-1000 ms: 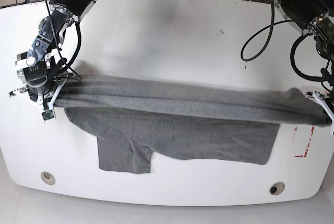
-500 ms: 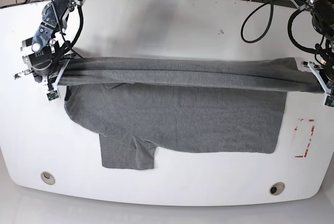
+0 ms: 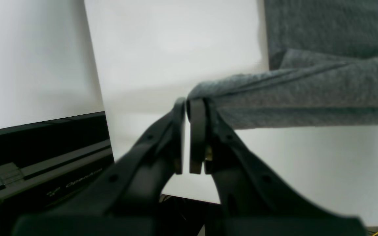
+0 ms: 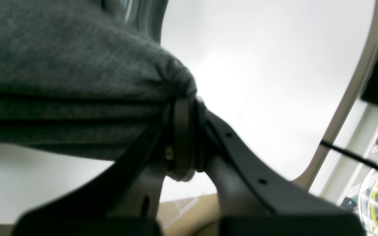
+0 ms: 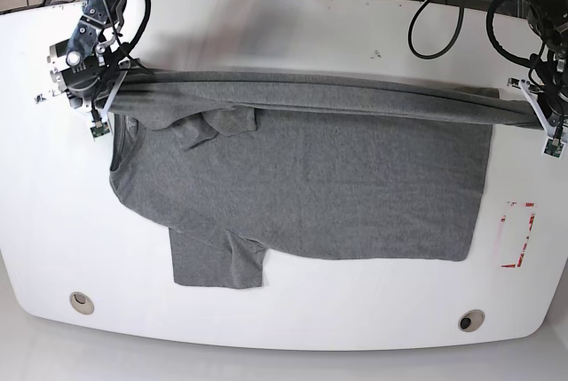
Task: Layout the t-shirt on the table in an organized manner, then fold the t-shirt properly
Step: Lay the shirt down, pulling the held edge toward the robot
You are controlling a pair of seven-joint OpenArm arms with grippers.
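While the base view gives us the whole t-shirt (image 5: 311, 186) spread across the white table (image 5: 293, 35), the two wrist views give us only the corners that are held. From above we see the top edge of the shirt lifted and stretched as a long band between the two arms, and the rest of the cloth lying flat below it, with one sleeve pointing toward the near edge. The right gripper (image 5: 99, 101) is at the left end of this band and the left gripper (image 5: 539, 113) at the right end.

In the left wrist view the left gripper (image 3: 188, 108) is clenched on a thin bunch of grey cloth at its tips. In the right wrist view the right gripper (image 4: 184, 108) is also clamped on the shirt, and the cloth bulges thick over its fingers.

Only the base view shows the red-and-white sticker (image 5: 516, 235) near the right edge and the two round metal grommets (image 5: 82, 302) near the front. The table is glossy with curved edges. Behind it are dark cables (image 5: 435, 17) and a brown floor.
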